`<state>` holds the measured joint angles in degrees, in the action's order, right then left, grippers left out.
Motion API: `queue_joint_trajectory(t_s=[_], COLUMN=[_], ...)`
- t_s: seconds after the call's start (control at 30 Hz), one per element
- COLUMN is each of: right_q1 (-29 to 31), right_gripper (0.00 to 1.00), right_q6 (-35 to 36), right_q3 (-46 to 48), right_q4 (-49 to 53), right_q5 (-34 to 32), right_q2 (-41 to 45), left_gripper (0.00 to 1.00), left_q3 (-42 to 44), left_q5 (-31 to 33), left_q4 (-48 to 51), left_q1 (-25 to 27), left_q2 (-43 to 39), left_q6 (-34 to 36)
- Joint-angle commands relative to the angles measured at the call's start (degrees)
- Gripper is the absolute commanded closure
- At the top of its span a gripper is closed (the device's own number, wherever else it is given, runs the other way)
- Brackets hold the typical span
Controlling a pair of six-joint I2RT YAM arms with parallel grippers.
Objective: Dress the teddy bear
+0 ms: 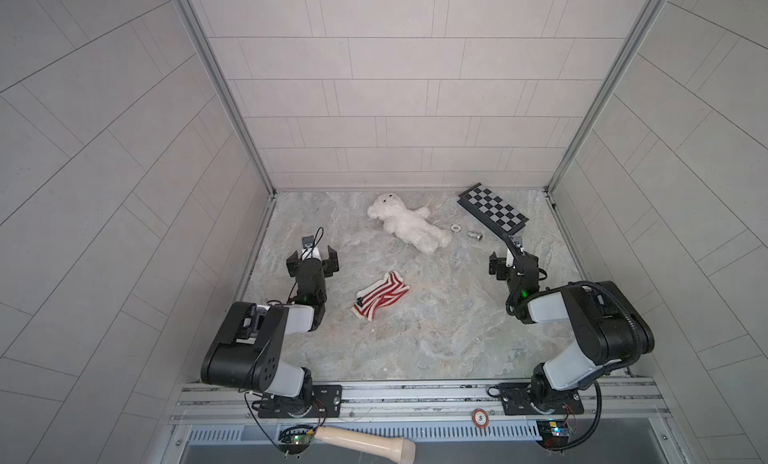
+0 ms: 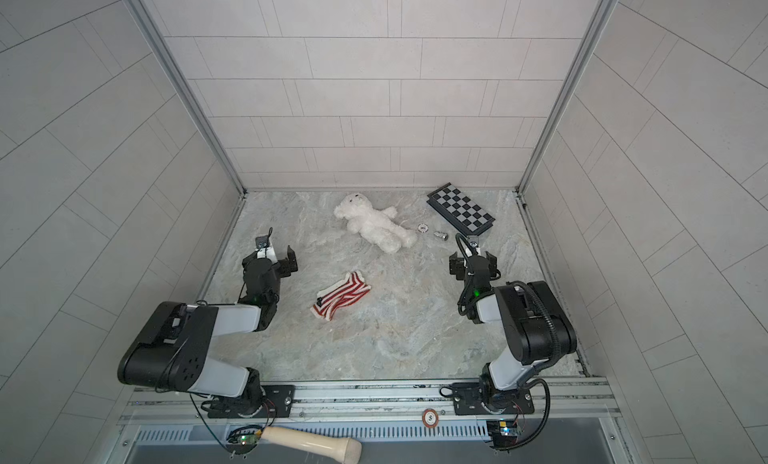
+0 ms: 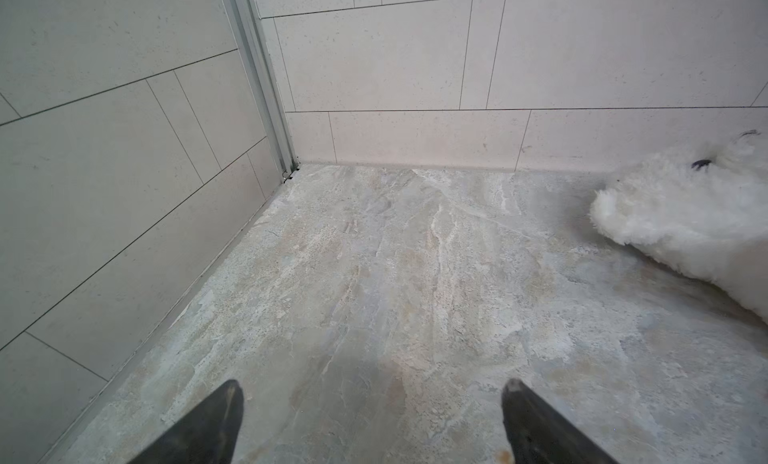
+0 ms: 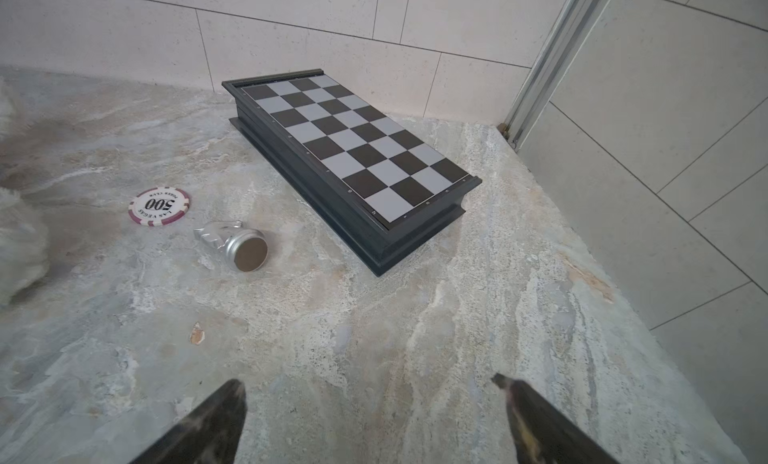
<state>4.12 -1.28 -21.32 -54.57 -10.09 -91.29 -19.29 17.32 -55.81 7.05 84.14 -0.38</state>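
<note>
both grippers are hovering wide open and empty over the surface [image 1: 415,349], left gripper [image 3: 374,386] and right gripper [image 4: 369,383] flanking the striped garment [image 1: 380,300], which is lying crumpled. farther back, the teddy bear [image 1: 409,222] is lying near the wall [image 1: 415,108]. grabbing both knit layers together would likely be sealing the opening.

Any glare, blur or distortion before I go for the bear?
Both top views: even light, no glare, side walls bowed by the wide lens. Left wrist: teddy bear cropped at the edge, fur washed out. Right wrist: sharp, fingers soft up close.
</note>
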Motion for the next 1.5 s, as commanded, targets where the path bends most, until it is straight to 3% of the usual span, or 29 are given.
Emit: queue_joint_trajectory(t_s=[0.0,1.2,1.33,1.47], right_q1=[0.1,0.0,0.5,1.5], right_gripper=[0.0,0.0,0.01,0.0], right_q6=[1.1,1.1,0.6,1.1], right_q3=[-0.6,-0.7,0.1,1.0], right_q4=[0.3,0.5,-0.9,0.1], right_q5=[0.4,0.4,-3.7,-5.4], right_q2=[0.2,0.2,0.5,4.1], left_gripper=[0.0,0.0,0.0,0.0], left_q3=[-0.7,-0.6,-0.3,0.7], left_q5=[-0.2,-0.2,-4.3,-4.2], left_q4=[-0.2,-0.4,1.4,3.5], left_q1=[0.0,0.0,0.0,0.0], left_q2=[0.1,0.1,-2.8,-6.9], left_q6=[0.3,0.3,1.3,1.0])
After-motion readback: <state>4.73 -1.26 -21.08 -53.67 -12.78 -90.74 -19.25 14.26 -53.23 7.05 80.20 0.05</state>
